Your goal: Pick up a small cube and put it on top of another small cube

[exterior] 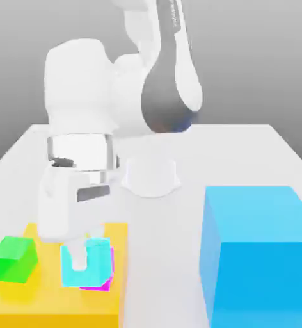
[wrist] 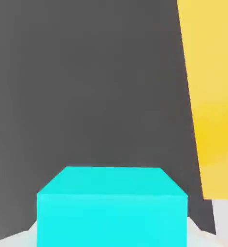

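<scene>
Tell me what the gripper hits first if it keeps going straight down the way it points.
The gripper points down with the light-cyan cube at its fingertips, so that comes first. Directly beneath is the dark floor, with the magenta cube and the yellow slab off to the side; whether the cubes touch is unclear.

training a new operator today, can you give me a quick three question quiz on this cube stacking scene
1. True or false: the small light-cyan cube sits between the white gripper's fingers, in front of the small magenta cube in the exterior view.
2. Multiple choice: what do the small cubes rest on? A) a flat yellow slab B) the bare white table C) the huge blue cube
3. Short answer: which small cube stands alone toward the exterior view's left?

Key:
1. True; a strip of magenta shows under and beside the cyan cube.
2. A
3. The small green cube, apart from the gripper.
</scene>
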Controlling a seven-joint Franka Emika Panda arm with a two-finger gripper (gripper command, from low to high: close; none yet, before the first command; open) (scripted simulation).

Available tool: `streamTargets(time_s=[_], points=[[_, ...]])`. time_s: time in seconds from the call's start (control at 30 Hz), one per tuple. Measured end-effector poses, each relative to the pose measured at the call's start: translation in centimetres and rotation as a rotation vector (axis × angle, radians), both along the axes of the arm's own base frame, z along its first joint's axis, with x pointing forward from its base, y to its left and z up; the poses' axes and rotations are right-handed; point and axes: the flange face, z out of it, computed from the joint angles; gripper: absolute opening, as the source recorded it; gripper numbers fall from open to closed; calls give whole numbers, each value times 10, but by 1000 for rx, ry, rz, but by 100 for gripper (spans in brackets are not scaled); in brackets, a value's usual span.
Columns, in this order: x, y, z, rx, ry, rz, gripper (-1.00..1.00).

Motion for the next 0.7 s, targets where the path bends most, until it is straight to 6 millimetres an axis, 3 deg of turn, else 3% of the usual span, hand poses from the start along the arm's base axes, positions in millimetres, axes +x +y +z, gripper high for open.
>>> streamTargets(time_s=[0.07,0.2,0.37,0.5,0.7], points=[[-14,67,12,25,-8,129,-100],[-51,148,32,56,-21,295,-100],[-130,256,50,67,-29,556,-100],[-173,271,32,12,54,627,-100],[-218,250,-18,-142,231,626,-100]])
